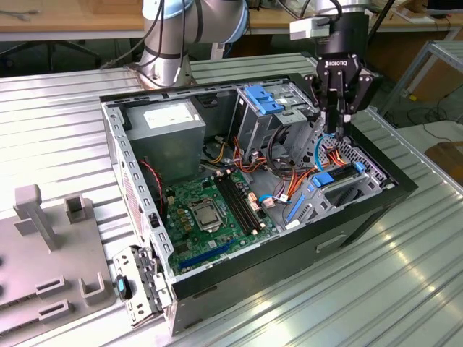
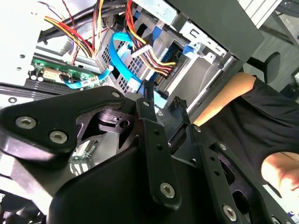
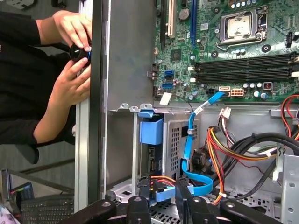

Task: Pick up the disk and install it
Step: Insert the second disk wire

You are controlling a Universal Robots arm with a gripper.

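Observation:
The disk, a dark flat slab with blue rails, lies low in the open computer case, in the bay on the exterior view's right. My black gripper hangs at a slant just above and behind it, among the orange and blue cables. Both wrist views show my gripper with its fingers a little apart. Nothing is clamped between them; a blue flat cable runs behind the gap.
The case holds a grey power-supply box, a green motherboard and a metal drive cage with a blue clip. A person's hands hold a small black object at the case's edge. A grey fixture stands outside the case.

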